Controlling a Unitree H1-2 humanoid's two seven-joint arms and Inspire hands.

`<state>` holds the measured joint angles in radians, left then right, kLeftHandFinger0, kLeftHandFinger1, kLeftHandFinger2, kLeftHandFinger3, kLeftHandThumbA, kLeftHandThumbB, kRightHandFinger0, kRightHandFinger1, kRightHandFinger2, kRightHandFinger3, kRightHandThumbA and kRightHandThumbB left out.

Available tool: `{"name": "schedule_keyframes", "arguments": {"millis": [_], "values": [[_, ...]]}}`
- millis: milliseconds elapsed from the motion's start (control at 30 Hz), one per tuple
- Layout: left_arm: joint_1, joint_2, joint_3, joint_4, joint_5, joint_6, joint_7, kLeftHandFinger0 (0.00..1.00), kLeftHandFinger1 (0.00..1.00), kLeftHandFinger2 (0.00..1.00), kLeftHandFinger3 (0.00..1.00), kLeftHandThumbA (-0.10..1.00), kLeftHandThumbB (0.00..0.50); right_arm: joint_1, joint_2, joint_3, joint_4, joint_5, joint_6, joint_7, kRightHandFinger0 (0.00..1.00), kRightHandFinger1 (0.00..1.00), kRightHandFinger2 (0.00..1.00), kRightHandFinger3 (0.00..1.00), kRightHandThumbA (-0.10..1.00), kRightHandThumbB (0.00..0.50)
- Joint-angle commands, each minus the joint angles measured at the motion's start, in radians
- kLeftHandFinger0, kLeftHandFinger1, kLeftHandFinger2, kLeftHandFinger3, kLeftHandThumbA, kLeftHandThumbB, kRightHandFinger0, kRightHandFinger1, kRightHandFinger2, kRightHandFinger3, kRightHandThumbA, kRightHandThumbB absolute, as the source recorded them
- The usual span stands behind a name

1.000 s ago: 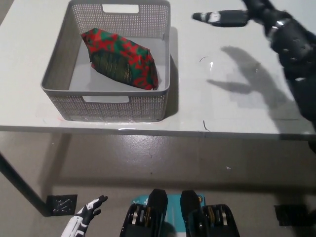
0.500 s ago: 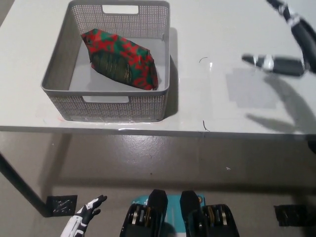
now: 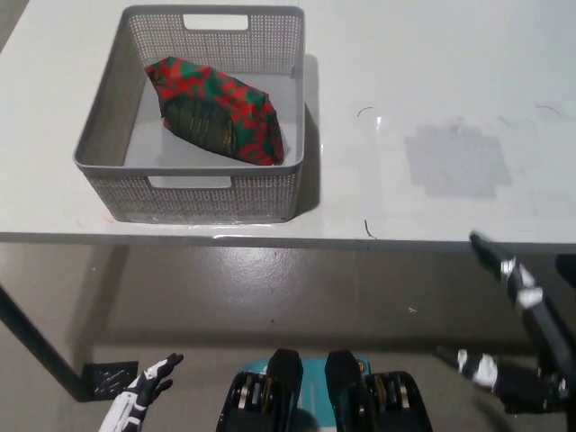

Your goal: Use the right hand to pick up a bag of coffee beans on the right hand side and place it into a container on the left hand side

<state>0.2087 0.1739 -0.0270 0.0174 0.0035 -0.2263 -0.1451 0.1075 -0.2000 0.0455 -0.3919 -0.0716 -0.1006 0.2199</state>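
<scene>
- Coffee beans: the red-and-green bag of coffee beans (image 3: 219, 110) lies slanted on the floor of the grey mesh container (image 3: 108, 135), which stands at the table's left end, near the front edge.
- Progress: judged from how things lie, the placing is done; the bag is inside the container and nothing holds it. No other bag shows on the right side of the table (image 3: 450, 72). What is left seems only for the arm to settle at rest.
- Right hand (image 3: 513, 333): black, below the table's front edge at the right, out over the floor; its fingers are spread wide and hold nothing.
- Left hand (image 3: 135, 405): white, resting in front of the table's left front part, fingers apart and holding nothing.
- Surface: a pale, matt table with a greyer rectangular patch (image 3: 453, 162) towards the right and a few small dark marks near the middle.
- Room: a smooth grey-brown floor (image 3: 270, 297) under the table, a dark table leg at the left, and a small black block (image 3: 106, 376) by it.
</scene>
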Motion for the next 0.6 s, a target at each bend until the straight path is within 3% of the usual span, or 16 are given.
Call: {"name": "schedule_keyframes", "arguments": {"millis": [0, 133, 200, 233, 300, 400, 500, 567], "values": [[-0.001, 0.002, 0.014, -0.004, -0.031, -0.059, -0.002, 1.0, 1.0, 1.0, 1.0, 1.0, 0.215, 0.032, 0.04, 0.009, 0.043, 0.119, -0.142, -0.011, 1.0, 1.0, 1.0, 1.0, 1.0, 0.395], [-0.028, 0.005, 0.023, -0.001, -0.037, -0.055, -0.004, 1.0, 1.0, 1.0, 1.0, 1.0, 0.225, 0.074, 0.098, 0.029, 0.139, 0.134, -0.165, -0.01, 1.0, 1.0, 1.0, 1.0, 1.0, 0.409], [-0.033, 0.003, 0.024, -0.005, -0.034, -0.049, -0.003, 1.0, 1.0, 1.0, 1.0, 1.0, 0.221, 0.088, 0.109, 0.029, 0.19, 0.152, -0.205, -0.003, 1.0, 1.0, 1.0, 1.0, 1.0, 0.293], [-0.037, 0.001, 0.025, -0.004, -0.036, -0.048, -0.003, 1.0, 1.0, 1.0, 1.0, 1.0, 0.221, 0.101, 0.12, 0.024, 0.226, 0.2, -0.191, 0.01, 1.0, 1.0, 1.0, 1.0, 1.0, 0.345], [-0.045, -0.006, 0.027, -0.005, -0.048, -0.043, -0.002, 1.0, 1.0, 1.0, 1.0, 1.0, 0.209, 0.107, 0.138, 0.011, 0.285, 0.236, -0.198, 0.013, 1.0, 1.0, 1.0, 1.0, 1.0, 0.315], [-0.05, -0.013, 0.032, -0.015, -0.081, -0.017, -0.007, 1.0, 1.0, 1.0, 1.0, 1.0, 0.229, 0.095, 0.153, -0.005, 0.327, 0.263, -0.211, 0.01, 1.0, 1.0, 1.0, 1.0, 1.0, 0.321], [-0.066, -0.023, 0.031, -0.01, -0.109, -0.017, -0.013, 1.0, 1.0, 1.0, 1.0, 1.0, 0.199, 0.095, 0.183, -0.034, 0.34, 0.289, -0.198, -0.022, 1.0, 1.0, 1.0, 1.0, 1.0, 0.352], [-0.087, -0.03, 0.035, -0.006, -0.123, -0.008, -0.011, 1.0, 1.0, 1.0, 1.0, 1.0, 0.2, 0.092, 0.196, -0.046, 0.344, 0.279, -0.208, -0.031, 1.0, 1.0, 1.0, 1.0, 1.0, 0.332]]}}
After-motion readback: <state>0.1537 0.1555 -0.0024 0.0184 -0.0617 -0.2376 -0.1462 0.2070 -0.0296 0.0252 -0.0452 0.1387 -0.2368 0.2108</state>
